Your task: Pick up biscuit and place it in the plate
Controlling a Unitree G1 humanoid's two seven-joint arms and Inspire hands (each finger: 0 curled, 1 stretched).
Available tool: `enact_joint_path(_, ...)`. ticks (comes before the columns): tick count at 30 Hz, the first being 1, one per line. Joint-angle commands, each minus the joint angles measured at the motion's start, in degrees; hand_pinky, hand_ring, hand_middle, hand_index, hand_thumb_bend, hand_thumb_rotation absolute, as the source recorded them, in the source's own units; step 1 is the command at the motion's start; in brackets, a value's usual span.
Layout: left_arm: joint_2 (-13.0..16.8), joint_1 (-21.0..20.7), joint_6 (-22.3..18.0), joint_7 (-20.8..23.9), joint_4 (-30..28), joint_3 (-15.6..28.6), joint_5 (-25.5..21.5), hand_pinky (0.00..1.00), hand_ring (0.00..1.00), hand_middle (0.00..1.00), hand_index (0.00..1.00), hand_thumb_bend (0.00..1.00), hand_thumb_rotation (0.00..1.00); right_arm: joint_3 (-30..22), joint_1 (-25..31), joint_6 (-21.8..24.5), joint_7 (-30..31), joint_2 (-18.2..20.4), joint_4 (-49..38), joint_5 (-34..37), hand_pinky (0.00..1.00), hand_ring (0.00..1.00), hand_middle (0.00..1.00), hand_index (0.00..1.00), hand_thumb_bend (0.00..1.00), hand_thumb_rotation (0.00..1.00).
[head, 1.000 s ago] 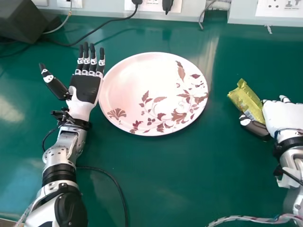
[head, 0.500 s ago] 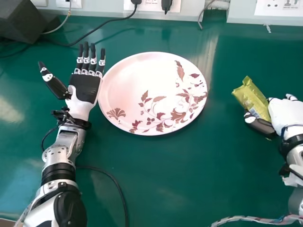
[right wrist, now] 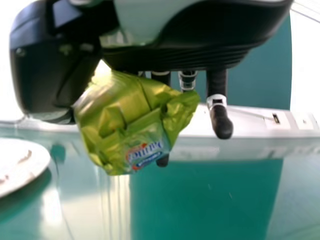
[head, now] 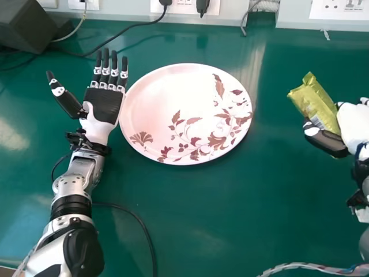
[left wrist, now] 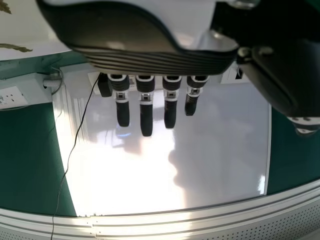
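My right hand [head: 353,122] is at the right edge of the head view, its thumb and fingers pinching the yellow-green biscuit packet [head: 316,105]. In the right wrist view the packet [right wrist: 135,120] is held between the thumb and fingers of the right hand [right wrist: 175,55], above the table. The round white plate [head: 187,114] with brown and red leaf patterns lies at the middle of the table, well to the left of the packet. My left hand [head: 105,109] is held above the table, palm up, at the plate's left side, fingers straight; the left wrist view shows this hand [left wrist: 150,55] too.
A dark box [head: 26,26] stands at the far left corner of the green table [head: 202,219]. Black cables run behind the plate and beside the left forearm. A twisted cable [head: 311,267] lies at the near right. Wall sockets line the back.
My right hand has lifted, carrying the packet with it. The left hand and the plate have stayed nearly still.
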Motion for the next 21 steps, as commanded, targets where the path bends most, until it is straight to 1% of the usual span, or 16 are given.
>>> enact_joint_path(1, 0.33, 0.71, -0.12, -1.06, 1.75, -0.41, 0.91, 0.86, 0.85, 0.93, 1.0, 1.0, 0.45, -1.2, -1.49, -0.04, 0.67, 1.18, -1.91, -0.52, 0.14, 0.36, 0.47, 0.5, 0.5, 0.0)
enact_joint_path(9, 0.49, 0.22, -0.38, -1.16, 3.19, -0.27, 1.36, 0.86, 0.83, 0.91, 1.0, 1.0, 0.44, -1.39, -5.59, -1.28, 3.64, 2.49, -3.63, -2.51, 0.14, 0.37, 0.47, 0.5, 0.5, 0.0)
enact_joint_path(12, 0.77, -0.01, -0.27, -1.04, 3.75, -0.31, 1.55, 0.85, 0.82, 0.92, 1.0, 1.0, 0.45, -1.04, -7.49, -2.36, 4.55, 2.84, -4.09, -3.91, 0.14, 0.37, 0.47, 0.5, 0.5, 0.0)
enact_joint_path(15, 0.89, -0.1, -0.11, -1.21, 3.94, -0.4, 1.74, 0.87, 0.81, 0.92, 1.0, 1.0, 0.46, -0.96, -9.17, -3.87, 5.42, 3.0, -4.66, -4.72, 0.14, 0.37, 0.47, 0.5, 0.5, 0.0)
enact_joint_path(21, 1.23, 0.11, 0.88, -0.31, 3.78, -0.43, 2.04, 0.84, 0.83, 0.9, 1.0, 1.0, 0.46, -0.52, -12.68, -6.08, 7.95, 4.2, -5.59, -5.87, 0.16, 0.38, 0.48, 0.49, 0.5, 0.0)
